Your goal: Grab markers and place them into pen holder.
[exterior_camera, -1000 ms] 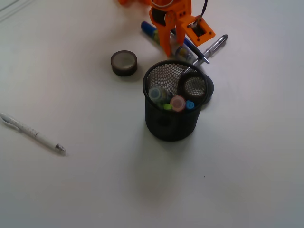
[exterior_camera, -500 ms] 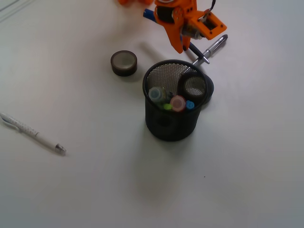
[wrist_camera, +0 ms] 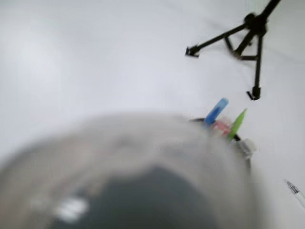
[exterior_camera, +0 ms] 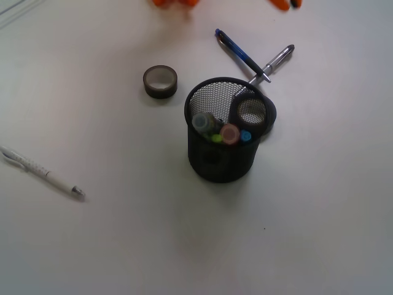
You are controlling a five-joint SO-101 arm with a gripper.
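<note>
The pen holder, a black mesh cup, stands mid-table with several markers upright inside: a grey-capped one, a pink one and a blue one. Only orange slivers of my gripper show at the top edge of the front view, high above the table. In the wrist view a large blurred grey and dark round marker end fills the lower frame, held right against the camera. Behind it poke up the blue, green and pink marker tips in the holder. The jaws themselves are hidden.
A dark tape roll lies left of the holder and another sits at its right rim. A blue pen and a silver pen lie behind it. A white pen lies far left. A black tripod stands beyond.
My gripper closed over the marker lying behind the holder, tilted, and rose almost out of the front view. That marker is gone from the table, uncovering the blue pen.
</note>
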